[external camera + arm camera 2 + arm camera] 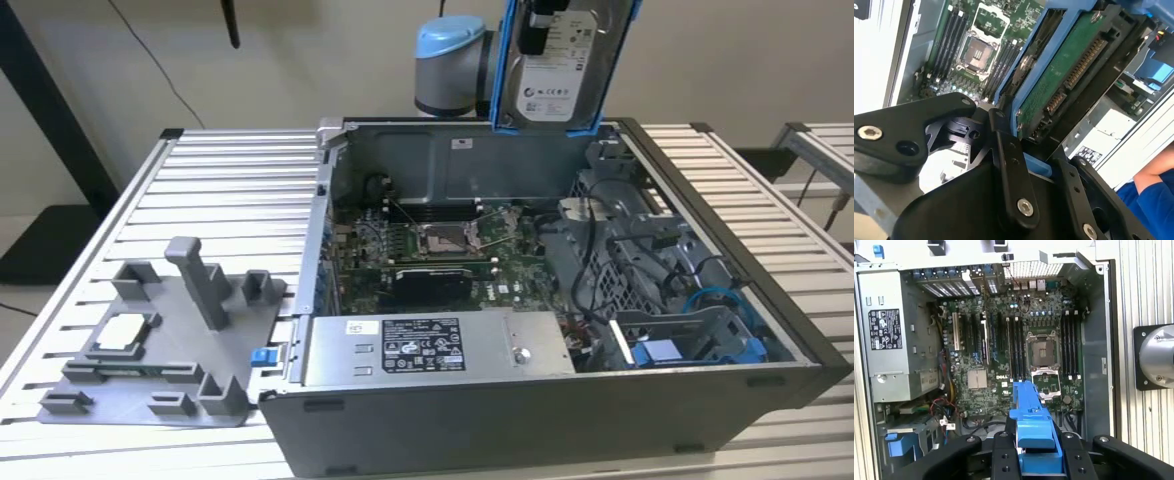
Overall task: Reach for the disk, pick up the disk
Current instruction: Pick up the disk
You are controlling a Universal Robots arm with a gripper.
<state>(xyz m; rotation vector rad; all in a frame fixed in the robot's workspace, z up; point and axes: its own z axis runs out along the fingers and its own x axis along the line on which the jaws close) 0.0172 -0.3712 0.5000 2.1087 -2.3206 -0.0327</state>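
Exterior view: disk (561, 70) held high above the far wall of the open computer case (534, 420), upright, white label facing the camera, blue carrier framing its edges. Gripper (541, 25) clamped on its upper part, at the picture's top edge. Robot base (451, 65), grey with a light blue cap, just behind the case on the exterior view's left of the disk. Motherboard (434, 255) lying flat inside the case, power supply (434, 345) along the near wall, blue drive bay (667, 350) in the near corner on the exterior view's right. Grey plastic fixture (160, 350) on the slatted table (200, 180), on the exterior view's left of the case, well apart from the disk.

Second wrist view: disk (1064, 80) seen edge-on, green circuit board and connector pins showing, blue carrier running down between black fingers (1011, 175) closed against it. Motherboard (974, 50) far below. Blue sleeve (1151, 200) of a person at the picture's corner.

First wrist view: blue carrier of the disk (1034, 430) pinched between the gripper's (1036, 455) black links, well above the motherboard (1019, 350). Power supply (894, 340) beside the board; robot base (1156, 357) outside the case wall on the table (1144, 290).
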